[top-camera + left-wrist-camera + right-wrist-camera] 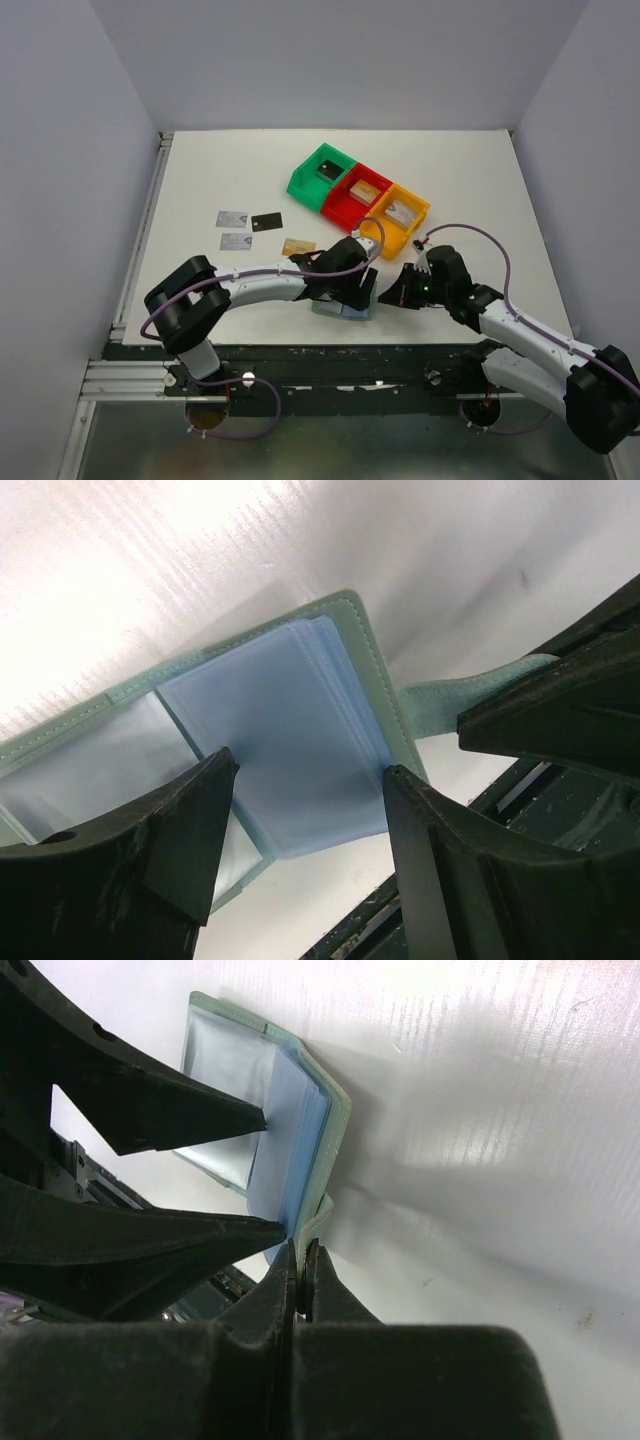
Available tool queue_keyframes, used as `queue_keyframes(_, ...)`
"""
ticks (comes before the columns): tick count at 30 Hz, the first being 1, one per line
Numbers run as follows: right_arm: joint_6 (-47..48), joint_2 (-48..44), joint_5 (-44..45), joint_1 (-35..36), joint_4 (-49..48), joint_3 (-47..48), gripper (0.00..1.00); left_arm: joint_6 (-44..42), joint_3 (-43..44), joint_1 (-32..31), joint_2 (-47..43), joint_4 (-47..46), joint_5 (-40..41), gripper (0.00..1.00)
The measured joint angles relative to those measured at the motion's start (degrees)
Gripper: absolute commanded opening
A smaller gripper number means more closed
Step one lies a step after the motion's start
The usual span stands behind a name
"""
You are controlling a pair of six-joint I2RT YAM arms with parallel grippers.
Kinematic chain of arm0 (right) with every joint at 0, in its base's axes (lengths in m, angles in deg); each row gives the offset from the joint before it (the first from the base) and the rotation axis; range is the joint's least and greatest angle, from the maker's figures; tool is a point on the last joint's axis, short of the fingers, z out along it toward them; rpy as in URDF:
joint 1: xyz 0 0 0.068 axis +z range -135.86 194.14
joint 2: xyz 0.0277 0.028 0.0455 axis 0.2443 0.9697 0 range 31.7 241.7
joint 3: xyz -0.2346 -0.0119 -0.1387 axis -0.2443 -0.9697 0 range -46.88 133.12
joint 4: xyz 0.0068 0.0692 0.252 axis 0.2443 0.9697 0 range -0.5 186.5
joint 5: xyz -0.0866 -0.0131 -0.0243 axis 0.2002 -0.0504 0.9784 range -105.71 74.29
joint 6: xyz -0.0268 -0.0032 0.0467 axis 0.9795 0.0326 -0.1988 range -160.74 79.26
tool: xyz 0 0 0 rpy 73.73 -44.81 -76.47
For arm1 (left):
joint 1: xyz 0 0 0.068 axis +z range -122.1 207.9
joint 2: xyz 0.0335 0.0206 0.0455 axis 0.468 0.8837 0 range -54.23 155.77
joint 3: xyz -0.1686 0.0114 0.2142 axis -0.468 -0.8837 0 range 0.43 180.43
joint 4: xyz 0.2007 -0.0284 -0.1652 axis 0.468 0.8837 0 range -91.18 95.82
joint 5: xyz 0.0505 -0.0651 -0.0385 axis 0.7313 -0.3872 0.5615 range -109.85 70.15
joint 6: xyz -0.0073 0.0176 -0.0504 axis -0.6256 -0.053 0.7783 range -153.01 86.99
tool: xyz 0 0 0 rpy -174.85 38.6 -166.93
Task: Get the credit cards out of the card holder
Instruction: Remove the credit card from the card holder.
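The left gripper (305,775) is spread wide, its two fingertips (218,772) planted on the card holder (352,630) either side of a stack of blue plastic sleeves (290,710), pressing down rather than clamping anything. Just beside it, the right gripper (303,1255) is clenched tight on the small tab (440,695) that sticks out from the holder's edge, so the holder is pinned and spread open between the two arms. It hangs tilted from the right gripper, partly lifted off the table (230,170), at the near edge just in front of the arm bases. The sleeves that show look clear and empty, though the left fingers cover part of them and the leaves underneath cannot be seen. Farther out to the left, well apart from the holder, the credit cards (267,222) lie loose on the table: a black one, a tan-gold card (298,246) nearest the left arm, and what look like two silver-grey cards (231,218). Beyond them stands a row of three plastic bins (300,185), green, red and orange, each with something small inside. By the look of it, the task is at or near its end, and the step in hand is holding the holder open to check it. The next move seems to be leafing through the sleeves for a card left behind. That needs the right grip firm on the tab and a light touch from the left fingers, since the thin plastic could crumple or drag the holder along.
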Motion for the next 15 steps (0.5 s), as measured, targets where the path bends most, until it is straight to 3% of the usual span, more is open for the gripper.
queue_keyframes(15, 0.39, -2.54, -1.97, 0.0, -1.68, -0.79, 0.0, 1.07, -0.02, 0.15, -0.52, 0.61, 1.84, 0.79)
